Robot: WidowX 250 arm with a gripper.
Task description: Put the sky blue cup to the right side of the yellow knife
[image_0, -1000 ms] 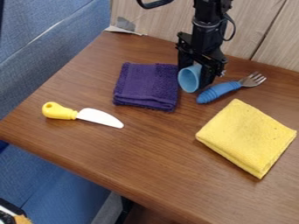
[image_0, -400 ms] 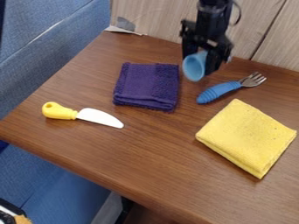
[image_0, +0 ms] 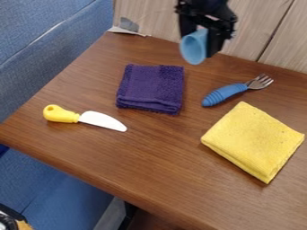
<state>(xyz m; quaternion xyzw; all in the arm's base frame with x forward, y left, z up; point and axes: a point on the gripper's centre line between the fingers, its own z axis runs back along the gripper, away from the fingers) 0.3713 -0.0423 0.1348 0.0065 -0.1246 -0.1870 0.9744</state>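
claw (image_0: 201,44): it is near the top edge of the frame, a little right of the middle, pointing down; it is grasping the light blue cup (image_0: 191,49).
cup: it is in the air, between the two fingers of the claw, in the upper middle of the frame; it is tilted, and its round mouth is turned toward the camera.
knife (image_0: 84,118): it lies flat at the left of the frame, well apart from the cup; the yellow handle is on the left side, and the white blade points right and slightly down.
purple cloth (image_0: 150,88): it is folded, left of the centre and above, between the knife and the fork (image_0: 225,93).
fork: it lies right of the centre, with a blue handle, and its metal tines point to the upper right.
yellow cloth (image_0: 254,140): it is folded also, at the right, near the fork but apart from it.
bench (image_0: 150,157): it is of brown wood, beside a blue seat (image_0: 54,58) on the left.
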